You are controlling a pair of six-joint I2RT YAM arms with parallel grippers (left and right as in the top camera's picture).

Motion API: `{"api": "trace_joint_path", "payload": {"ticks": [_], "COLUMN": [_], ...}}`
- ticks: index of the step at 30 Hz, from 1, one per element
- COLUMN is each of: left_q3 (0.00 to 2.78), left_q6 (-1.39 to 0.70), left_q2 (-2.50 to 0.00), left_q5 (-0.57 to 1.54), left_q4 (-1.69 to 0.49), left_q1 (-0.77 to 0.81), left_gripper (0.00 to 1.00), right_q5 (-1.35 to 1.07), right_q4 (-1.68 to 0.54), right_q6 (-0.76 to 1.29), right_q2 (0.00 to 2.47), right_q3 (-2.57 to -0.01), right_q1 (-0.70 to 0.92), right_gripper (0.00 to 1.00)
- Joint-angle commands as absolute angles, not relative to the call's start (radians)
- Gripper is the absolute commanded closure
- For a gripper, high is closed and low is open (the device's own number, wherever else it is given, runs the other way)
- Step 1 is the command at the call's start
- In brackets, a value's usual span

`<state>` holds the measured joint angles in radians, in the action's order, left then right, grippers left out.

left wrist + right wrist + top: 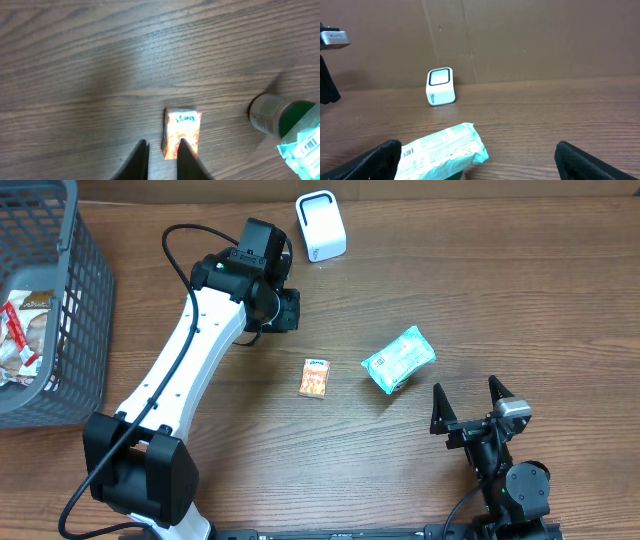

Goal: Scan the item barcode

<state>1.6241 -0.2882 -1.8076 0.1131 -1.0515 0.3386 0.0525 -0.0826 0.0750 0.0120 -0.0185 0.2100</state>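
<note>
A small orange tissue pack [315, 378] lies flat on the wooden table, and in the left wrist view the orange pack [182, 132] sits just past my fingertips. My left gripper [284, 310] hovers up and to the left of it. The left gripper [163, 142] is shut with nothing between its fingers. A mint-green wrapped packet [398, 359] rests to the right of the pack, on top of a green can [269, 116]. My right gripper [470, 408] stands open near the front edge, with the mint packet [442, 150] ahead of it and untouched. The white scanner [321, 225] stands at the back.
A grey mesh basket [75, 300] holding snack packs fills the far left. A brown wall [530, 40] rises behind the scanner [440, 86]. Bare wood lies between the two items and the scanner.
</note>
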Motion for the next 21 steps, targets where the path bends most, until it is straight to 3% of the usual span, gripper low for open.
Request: {"api": "trace_joint_path", "payload": {"ticks": [1,10,21], "left_q3": [1.608,1.476,1.276], "left_q6": [-0.329,-0.304,-0.283], "left_q2": [-1.814,-1.814,-1.817], "left_q5": [0.128,0.243,0.327], "left_q4": [-1.067,-1.06,-0.83], "left_q1": [0.342,0.344,0.392], "left_gripper": [0.84,0.75,0.7], "right_q5": [0.059,0.059,0.059], "right_q4": [-0.08,-0.08,-0.08], "right_q6": [0.072,0.072,0.072], "right_q2": [0.003,0.003,0.003], "right_q3": [-0.009,-0.009,-0.009], "right_q1": [0.207,0.207,0.207], "right_gripper": [0.0,0.0,0.0]}}
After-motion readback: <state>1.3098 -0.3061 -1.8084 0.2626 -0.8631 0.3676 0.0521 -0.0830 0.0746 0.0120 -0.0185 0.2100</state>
